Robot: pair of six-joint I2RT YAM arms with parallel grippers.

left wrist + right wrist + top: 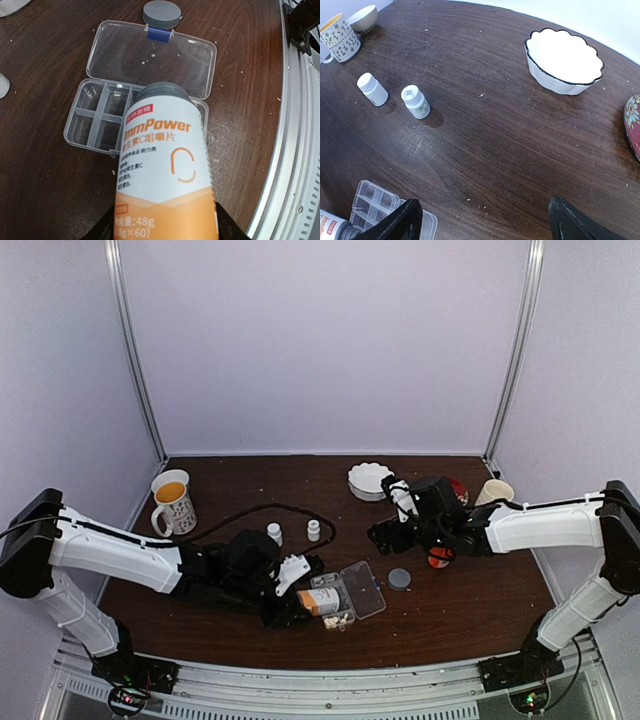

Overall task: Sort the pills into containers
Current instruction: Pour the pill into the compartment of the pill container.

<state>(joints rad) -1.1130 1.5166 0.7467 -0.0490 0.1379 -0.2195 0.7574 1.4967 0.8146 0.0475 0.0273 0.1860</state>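
On the tabletop (450, 610) my left fingers (227, 227) pinch the bottle (165, 170), tipped over the box (75, 107). My right fingers (395, 222) hang spread, well beyond the box. Pills (339, 621) lie in its near end: tiny, light, rolling. I'd pour, not pinch.

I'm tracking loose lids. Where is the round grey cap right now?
In the top view the grey cap lies on the table slightly right of centre, just right of the open organiser lid.
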